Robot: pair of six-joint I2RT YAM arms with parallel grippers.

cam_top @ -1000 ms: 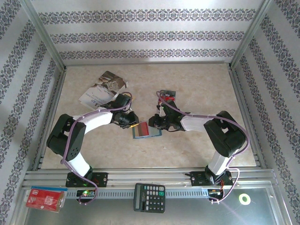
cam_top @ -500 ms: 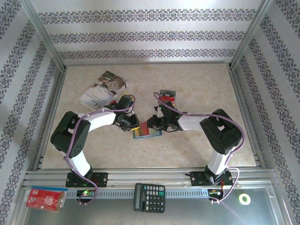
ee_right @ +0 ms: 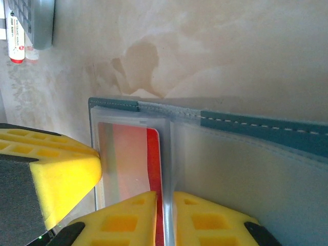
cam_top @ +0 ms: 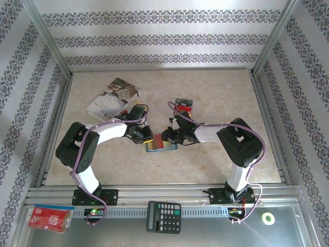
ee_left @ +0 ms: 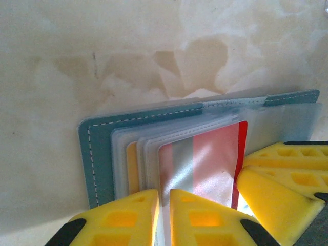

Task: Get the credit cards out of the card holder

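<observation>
On the beige worktop an open blue wallet lay between the two arms, with a red card showing inside. The left pincer and the right pincer met at its far edge.

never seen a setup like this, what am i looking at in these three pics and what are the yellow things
These are two robot arms bolted at the near edge of a table. The wide picture looks down from above and behind them: the left gripper and right gripper meet over a blue card holder. The other two pictures come from a camera on each wrist; the yellow blocks are finger pads. Both grippers are still slightly open at the holder's clear sleeves, one with a red card inside. Leaflets also lie on the table, and a calculator on the front ledge.
</observation>
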